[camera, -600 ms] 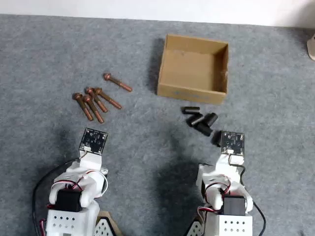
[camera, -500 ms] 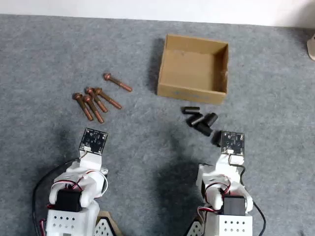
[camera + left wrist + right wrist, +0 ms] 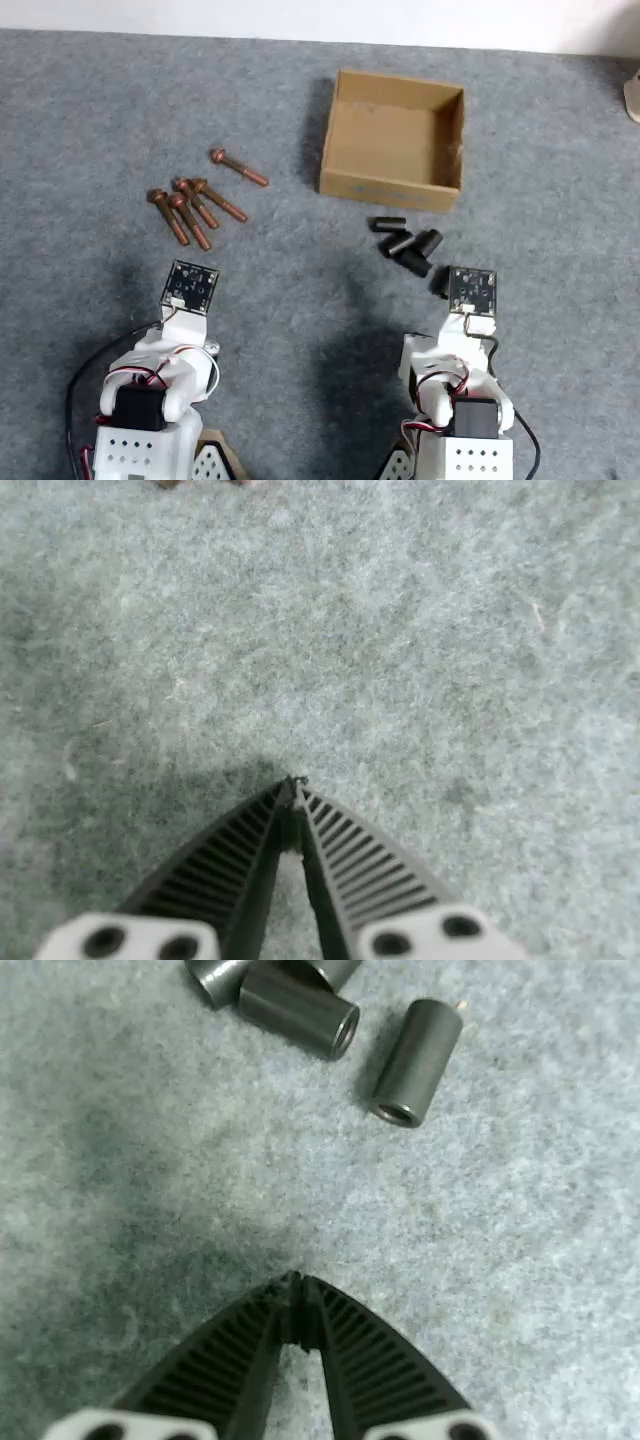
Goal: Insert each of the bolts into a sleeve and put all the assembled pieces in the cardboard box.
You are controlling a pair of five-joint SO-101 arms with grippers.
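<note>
Nearest you, your left arm (image 3: 160, 385) and right arm (image 3: 455, 390) sit side by side at the near edge of the grey felt table cover (image 3: 300, 300), both folded low with their wrists pointing away from you.

Your left gripper (image 3: 292, 785) is clenched. Its two ribbed black fingers (image 3: 235, 855) meet at the tips just above bare felt, and they grasp nothing.

Your right gripper (image 3: 292, 1282) is clenched the same way, tips together over the felt and free of any part.

Just beyond your right gripper lie the black cylindrical metal sleeves (image 3: 405, 243), all on their sides. In the right wrist view, one sleeve (image 3: 415, 1060) lies alone with its open end turned toward the gripper. Three more (image 3: 298, 1008) lie just beside it, touching each other. From above you can count five in a loose cluster, the closest one (image 3: 438, 280) partly hidden at the edge of the right wrist.

Ahead of your left arm, well apart from the sleeves, five copper-brown metal bolts (image 3: 195, 205) lie flat. Four are bunched nearly parallel, and one (image 3: 238, 167) lies a little farther out.

Farthest away, just behind the sleeves, the open-topped brown cardboard box (image 3: 390, 190) stands upright on the felt.
</note>
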